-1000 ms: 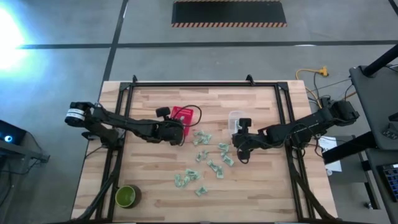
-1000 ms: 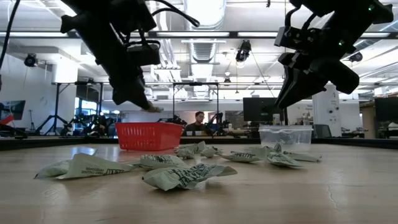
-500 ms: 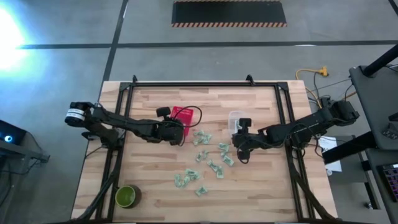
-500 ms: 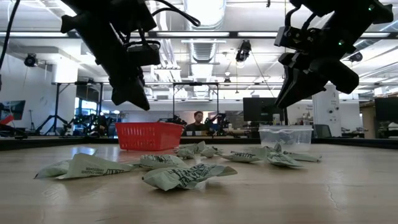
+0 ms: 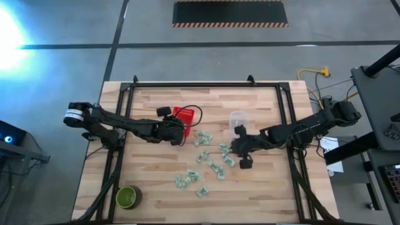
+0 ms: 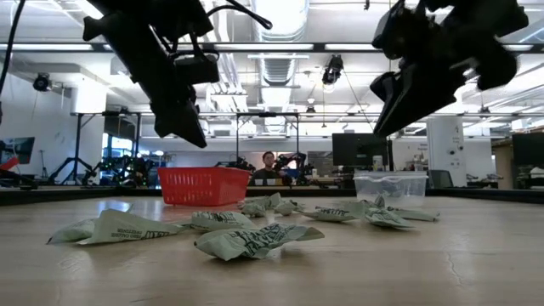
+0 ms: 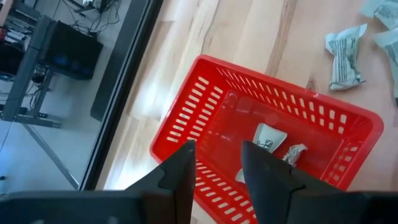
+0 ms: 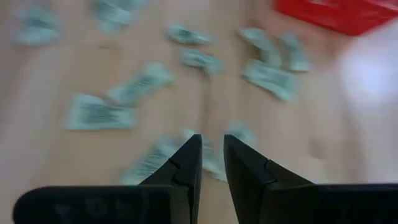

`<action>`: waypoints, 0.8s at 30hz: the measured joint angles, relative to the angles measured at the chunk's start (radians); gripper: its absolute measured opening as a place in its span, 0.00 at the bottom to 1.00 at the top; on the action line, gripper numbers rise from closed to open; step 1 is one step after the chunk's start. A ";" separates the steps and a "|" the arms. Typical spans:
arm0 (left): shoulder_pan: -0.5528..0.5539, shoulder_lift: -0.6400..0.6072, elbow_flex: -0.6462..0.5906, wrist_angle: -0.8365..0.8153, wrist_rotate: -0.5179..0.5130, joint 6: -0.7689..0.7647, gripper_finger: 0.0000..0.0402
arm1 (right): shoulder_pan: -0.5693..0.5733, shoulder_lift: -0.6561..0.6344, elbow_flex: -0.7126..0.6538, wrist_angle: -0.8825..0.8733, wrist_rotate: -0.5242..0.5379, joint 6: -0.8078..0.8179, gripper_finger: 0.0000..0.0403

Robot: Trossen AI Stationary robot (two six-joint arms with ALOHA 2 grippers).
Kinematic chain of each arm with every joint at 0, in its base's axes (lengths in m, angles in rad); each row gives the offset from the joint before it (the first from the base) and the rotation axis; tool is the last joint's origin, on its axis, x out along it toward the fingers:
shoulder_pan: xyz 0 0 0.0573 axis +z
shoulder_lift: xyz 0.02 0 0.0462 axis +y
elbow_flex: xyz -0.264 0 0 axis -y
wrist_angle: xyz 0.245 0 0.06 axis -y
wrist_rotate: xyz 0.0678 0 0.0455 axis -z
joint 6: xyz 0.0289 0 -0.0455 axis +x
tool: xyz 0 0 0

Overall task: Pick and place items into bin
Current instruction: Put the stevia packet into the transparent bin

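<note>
Several pale green-and-white packets (image 5: 203, 159) lie scattered on the wooden table (image 5: 156, 181), between both arms. The red basket (image 5: 185, 115) stands at the far left of them, with two packets (image 7: 267, 137) on its floor. My left gripper (image 7: 217, 162) hangs open above the basket (image 7: 186, 81), clear of it, with nothing between its fingers. My right gripper (image 5: 240, 159) hovers above the right side of the scattered packets (image 8: 93, 115). Its fingers (image 8: 186, 162) stand a narrow gap apart and hold nothing.
A clear plastic tub (image 5: 237, 117) stands at the far side, right of the basket. A round green bowl (image 5: 127, 197) sits near the front left corner. A black frame (image 5: 187, 84) rims the table. People and equipment show in the room behind.
My left gripper has opened above the red basket and let go of a packet it held at its fingertips; the packet has dropped out of sight below it. My right gripper has swung toward the table's near edge, over the packets.
</note>
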 joint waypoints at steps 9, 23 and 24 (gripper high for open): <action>0.000 -0.034 -0.001 -0.025 0.000 -0.006 0.28 | 0.006 0.008 -0.006 0.013 -0.059 -0.109 0.14; -0.001 -0.036 -0.001 -0.025 0.000 -0.006 0.28 | 0.003 0.008 -0.131 0.260 -0.056 -0.137 0.32; -0.001 -0.036 -0.001 -0.025 0.000 -0.006 0.28 | 0.003 0.008 -0.137 0.271 -0.053 -0.137 0.33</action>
